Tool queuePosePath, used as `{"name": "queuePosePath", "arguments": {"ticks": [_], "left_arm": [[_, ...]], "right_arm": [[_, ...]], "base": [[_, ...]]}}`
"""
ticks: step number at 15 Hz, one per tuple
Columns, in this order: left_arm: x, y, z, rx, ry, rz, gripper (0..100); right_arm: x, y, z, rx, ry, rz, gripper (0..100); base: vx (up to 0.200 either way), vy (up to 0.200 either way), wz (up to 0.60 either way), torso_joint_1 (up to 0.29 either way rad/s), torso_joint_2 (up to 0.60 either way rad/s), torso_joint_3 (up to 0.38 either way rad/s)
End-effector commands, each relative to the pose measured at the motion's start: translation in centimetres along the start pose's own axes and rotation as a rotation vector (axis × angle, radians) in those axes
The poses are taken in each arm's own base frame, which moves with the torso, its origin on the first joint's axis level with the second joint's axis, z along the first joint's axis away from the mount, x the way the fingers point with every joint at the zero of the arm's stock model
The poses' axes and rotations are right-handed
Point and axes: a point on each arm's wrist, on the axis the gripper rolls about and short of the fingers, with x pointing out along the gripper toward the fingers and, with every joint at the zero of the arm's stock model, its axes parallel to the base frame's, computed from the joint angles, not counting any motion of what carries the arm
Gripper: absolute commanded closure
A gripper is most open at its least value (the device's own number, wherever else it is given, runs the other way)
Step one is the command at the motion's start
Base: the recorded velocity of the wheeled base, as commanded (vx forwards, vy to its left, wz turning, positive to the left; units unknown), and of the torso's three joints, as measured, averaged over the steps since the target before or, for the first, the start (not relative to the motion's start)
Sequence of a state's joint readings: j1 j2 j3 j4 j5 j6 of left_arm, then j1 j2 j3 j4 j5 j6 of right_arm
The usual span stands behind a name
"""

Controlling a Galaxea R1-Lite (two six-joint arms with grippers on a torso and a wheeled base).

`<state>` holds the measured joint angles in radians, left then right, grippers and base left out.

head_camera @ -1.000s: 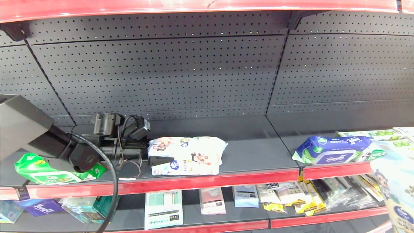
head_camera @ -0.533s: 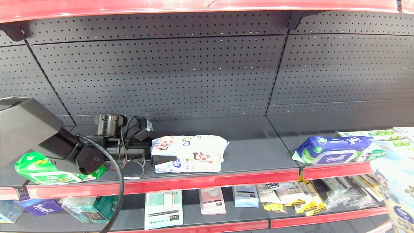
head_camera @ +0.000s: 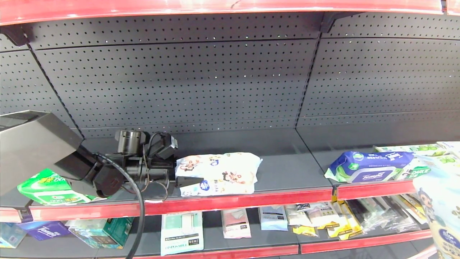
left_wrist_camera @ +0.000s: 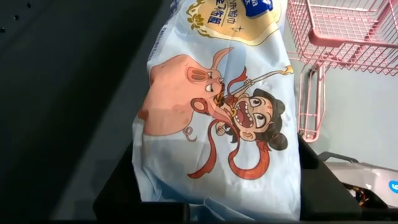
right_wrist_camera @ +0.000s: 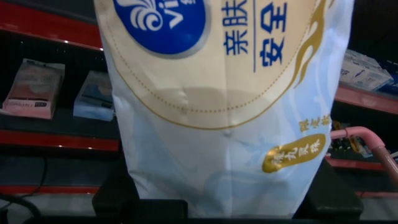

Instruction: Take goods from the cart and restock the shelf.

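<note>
my left gripper (head_camera: 187,177) was clamped on one end of the pack (head_camera: 222,172), which lay flat on the shelf (head_camera: 284,167) by the front lip. released there, i judged, it could slip off. right gripper (right_wrist_camera: 221,190) gripped a second pack (right_wrist_camera: 224,106).

A white cartoon-printed soft pack (head_camera: 219,173) is lying flat on the grey shelf (head_camera: 284,172) (near its red front edge); a second pack (head_camera: 436,208) is hanging upright before the shelf's right end.
</note>
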<state>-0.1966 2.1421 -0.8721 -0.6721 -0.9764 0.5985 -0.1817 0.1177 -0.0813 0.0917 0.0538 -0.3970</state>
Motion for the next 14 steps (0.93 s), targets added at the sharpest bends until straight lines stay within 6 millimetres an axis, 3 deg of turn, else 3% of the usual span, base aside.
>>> {"name": "queuePosePath", "arguments": {"ticks": [1, 14], "left_arm": [[0.06, -0.10, -0.14, 0.001, 0.002, -0.005, 100], [0.26, 0.07, -0.54, -0.001, 0.021, 0.015, 100]], "right_arm": [[-0.02, 0.01, -0.01, 0.000, -0.002, 0.000, 100], [0.00, 0.00, 0.00, 0.000, 0.000, 0.001, 100]], "base": [[0.000, 0.000, 0.00, 0.000, 0.00, 0.000], [0.000, 0.000, 0.00, 0.000, 0.00, 0.000]]}}
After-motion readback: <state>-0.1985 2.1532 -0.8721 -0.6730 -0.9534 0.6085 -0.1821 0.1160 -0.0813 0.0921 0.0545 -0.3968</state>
